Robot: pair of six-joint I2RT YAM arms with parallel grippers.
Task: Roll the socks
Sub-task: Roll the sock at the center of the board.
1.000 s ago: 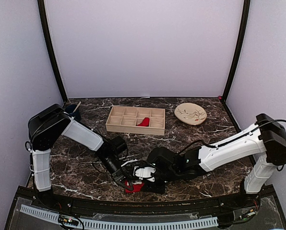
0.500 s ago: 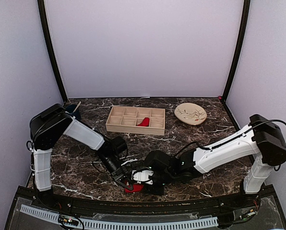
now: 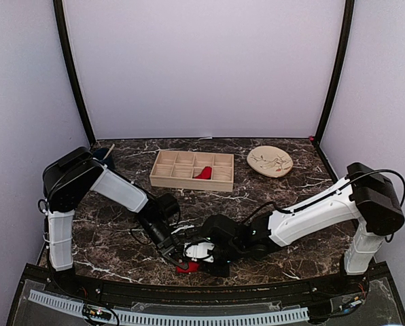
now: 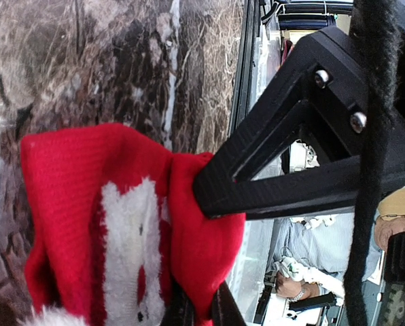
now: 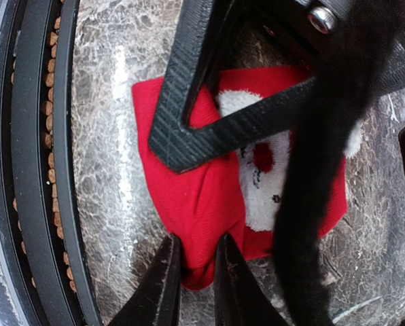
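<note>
The sock (image 3: 187, 267) lies at the near edge of the surface (image 3: 291, 187). The left gripper (image 4: 201, 309) is clamped on a bunched fold, probably to anchor it. The right gripper (image 5: 196, 282) is closing on the sock's edge, apparently to start the roll.

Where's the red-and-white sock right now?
Top view: red-and-white sock lies near the table's front edge, left of centre, gripped by left gripper, with right gripper closing on it.

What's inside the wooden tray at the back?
One red item, likely a sock, sits in a near-row compartment of the tray, right of centre. The front wall hides the near-row floors, so anything flat there can't be seen.
</note>
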